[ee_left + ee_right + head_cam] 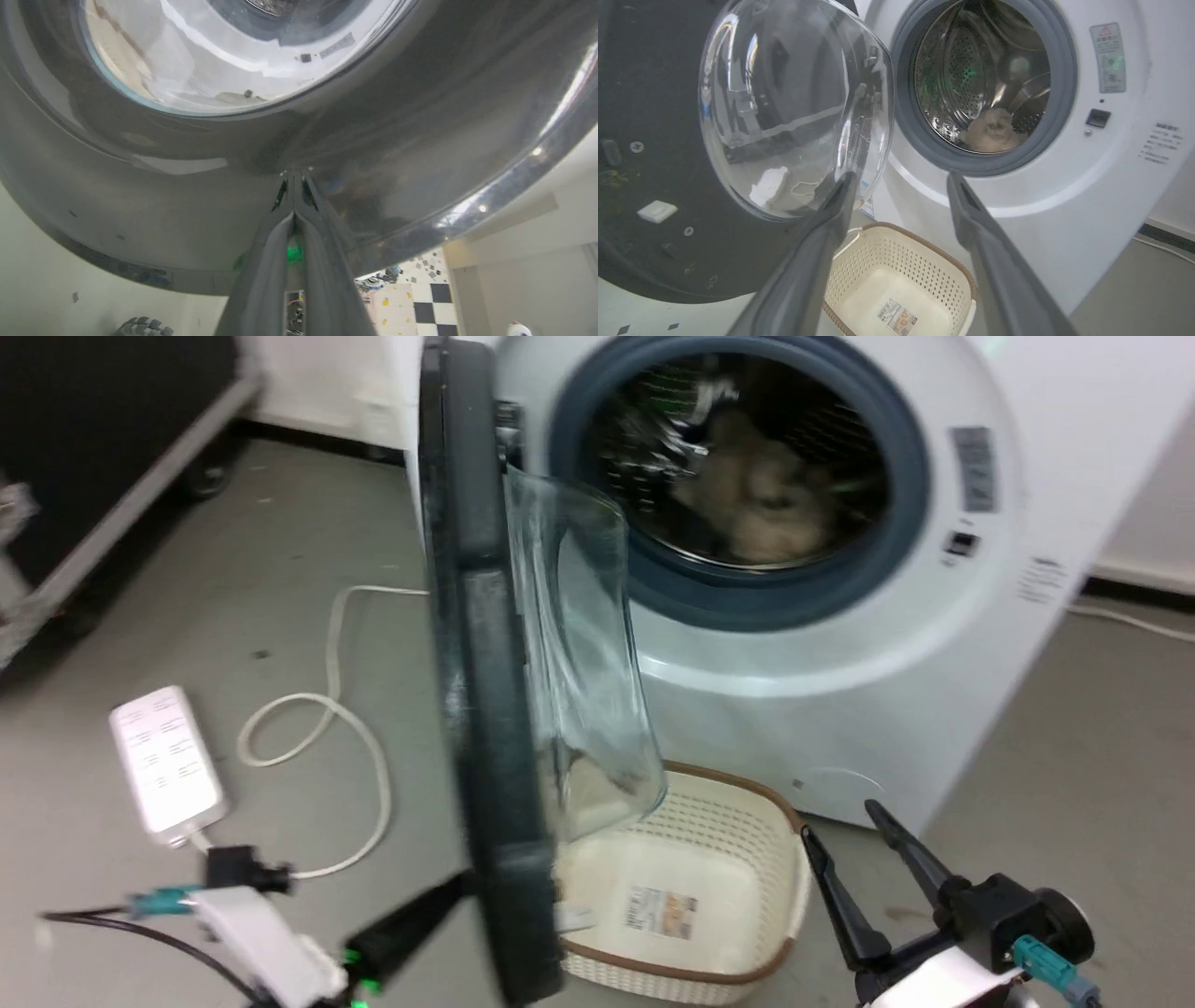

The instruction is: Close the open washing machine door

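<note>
Head camera looks down, both wrists face door (pixel 476 663)

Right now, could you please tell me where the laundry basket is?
In the head view, the cream basket sits on the floor at the foot of the washing machine, right of the open door and left of the right gripper.

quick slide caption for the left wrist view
Shut left gripper touching the glossy black outer face of the washing machine door, near its glass window.
</note>
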